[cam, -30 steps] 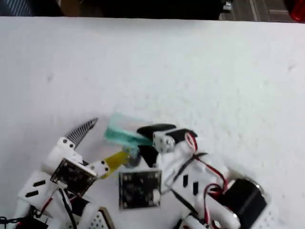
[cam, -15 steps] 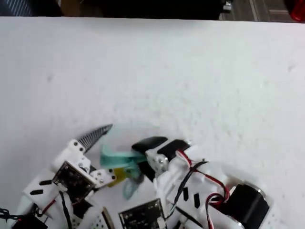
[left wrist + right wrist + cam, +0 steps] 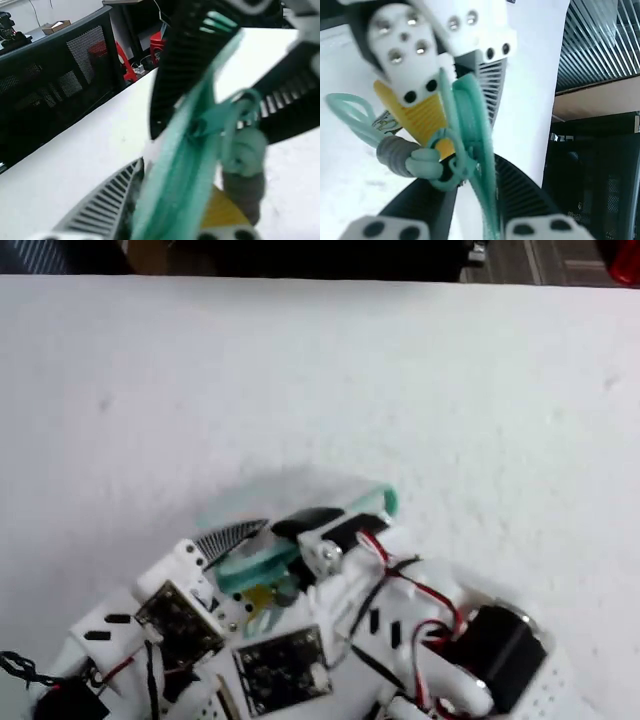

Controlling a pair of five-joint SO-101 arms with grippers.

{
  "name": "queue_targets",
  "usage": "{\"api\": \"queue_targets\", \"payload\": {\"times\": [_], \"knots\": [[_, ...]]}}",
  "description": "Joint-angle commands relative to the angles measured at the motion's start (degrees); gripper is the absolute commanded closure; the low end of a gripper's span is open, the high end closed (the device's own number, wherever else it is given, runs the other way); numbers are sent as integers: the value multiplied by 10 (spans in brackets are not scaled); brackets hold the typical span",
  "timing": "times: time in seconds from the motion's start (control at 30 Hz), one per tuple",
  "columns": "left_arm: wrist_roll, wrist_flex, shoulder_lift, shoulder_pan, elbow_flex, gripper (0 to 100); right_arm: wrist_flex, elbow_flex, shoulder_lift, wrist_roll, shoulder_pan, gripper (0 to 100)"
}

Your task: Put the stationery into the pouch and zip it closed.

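The pouch [image 3: 362, 497] is translucent with teal trim and lies just in front of both arms. My left gripper [image 3: 254, 562] is shut on its teal zipper edge [image 3: 182, 175], with the striped grey finger [image 3: 102, 212] on one side and the yellow finger [image 3: 220, 215] on the other. My right gripper [image 3: 312, 530], with black fingers [image 3: 522, 192], is shut on the same edge [image 3: 479, 150] right beside the left one. A teal zipper pull with a grey toggle [image 3: 402, 155] hangs between the two grippers. I cannot make out any stationery.
The white table [image 3: 330, 380] stretches wide beyond the pouch to its far edge. Both arms crowd the near edge, bodies touching side by side. A black mesh chair [image 3: 55, 85] stands off the table.
The pouch was bunched and lifted between the grippers; now it is spread out to the right. The left gripper has moved right and farther in; the right gripper shifted slightly back.
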Motion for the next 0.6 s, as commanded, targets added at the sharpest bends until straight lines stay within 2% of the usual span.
{"api": "queue_targets", "payload": {"times": [0.0,0.23,0.43,0.57], "knots": [[8,-32,3,8,-4,980,-18,-22,14,2,21,981],[9,-33,3,7,-4,977,-19,4,13,3,33,966],[9,-51,3,4,18,977,-35,4,14,-19,93,794],[10,-120,3,-16,77,977,-35,2,13,-43,109,758]]}}
